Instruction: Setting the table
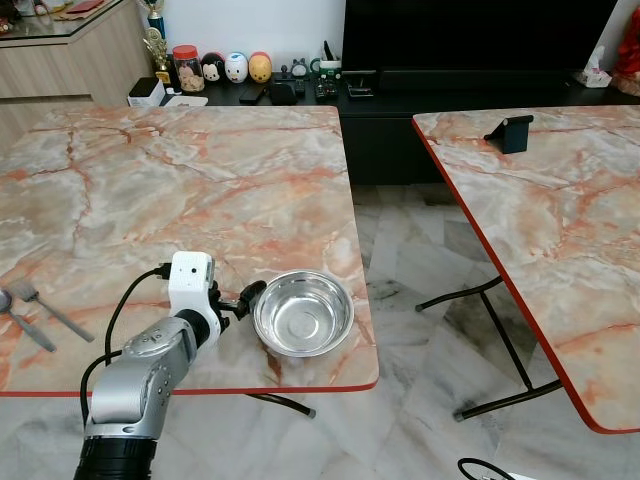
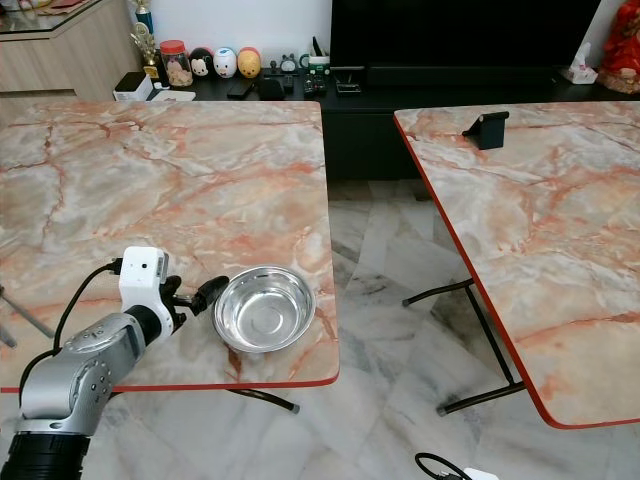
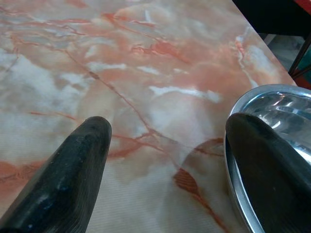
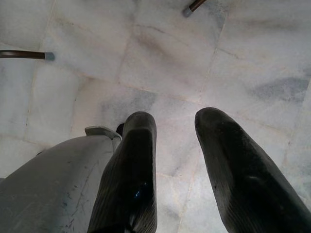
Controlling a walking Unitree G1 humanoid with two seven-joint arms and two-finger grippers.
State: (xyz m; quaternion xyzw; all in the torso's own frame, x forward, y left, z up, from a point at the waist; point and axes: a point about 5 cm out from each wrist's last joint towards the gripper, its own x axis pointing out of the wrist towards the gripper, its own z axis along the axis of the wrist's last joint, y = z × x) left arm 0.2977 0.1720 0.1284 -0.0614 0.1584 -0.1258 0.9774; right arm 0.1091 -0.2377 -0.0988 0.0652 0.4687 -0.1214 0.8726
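Your steel bowl sits at the near right corner of the marble table, close to its red edge. Your left gripper is at the bowl's left rim, fingers spread wide, one reaching over the rim. A fork lies far left on the table. Your right gripper hangs over the floor, fingers apart.

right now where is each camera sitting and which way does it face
Left and right eye: on the head, looking down at the table; left arm shows.
Left wrist: along the open left gripper at the bowl rim.
Right wrist: along the open right gripper down at the floor.
Eyes and left wrist share the bowl.
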